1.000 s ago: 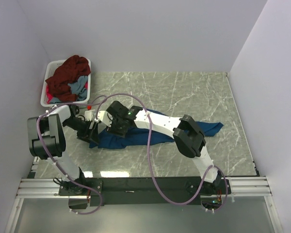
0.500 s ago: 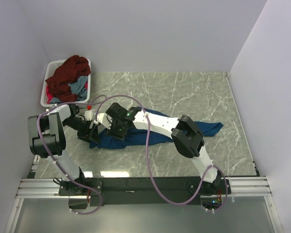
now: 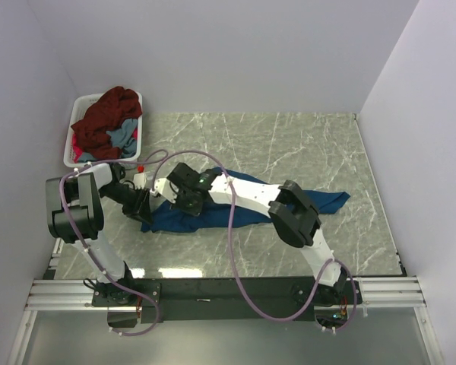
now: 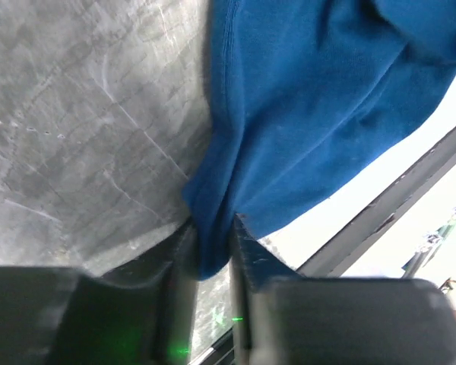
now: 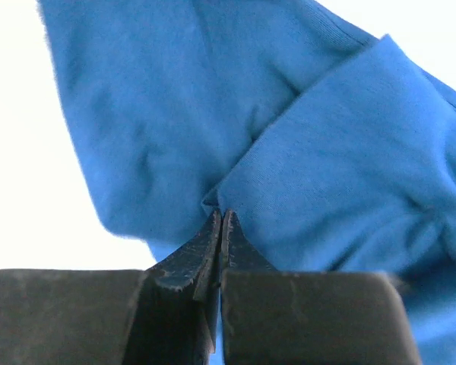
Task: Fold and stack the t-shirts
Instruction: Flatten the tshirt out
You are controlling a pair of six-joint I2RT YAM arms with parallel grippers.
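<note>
A deep blue t-shirt (image 3: 213, 218) lies crumpled across the middle of the marble table (image 3: 289, 144). My left gripper (image 3: 146, 204) is at its left end. In the left wrist view the left gripper (image 4: 211, 247) is shut on a hanging bunch of the blue t-shirt (image 4: 304, 91). My right gripper (image 3: 184, 201) sits just to the right, over the same end. In the right wrist view the right gripper (image 5: 222, 217) has its tips pressed together, pinching the corner of a fold of the blue t-shirt (image 5: 349, 152). A maroon t-shirt (image 3: 106, 114) and a grey-blue one (image 3: 124, 137) lie heaped in the basket.
The white plastic basket (image 3: 70, 146) stands at the back left corner against the left wall. Walls close in the table on the left, back and right. A metal rail (image 3: 228, 290) runs along the near edge by the arm bases.
Both grippers have closed on the blue t-shirt's left end. The left arm has barely moved.
</note>
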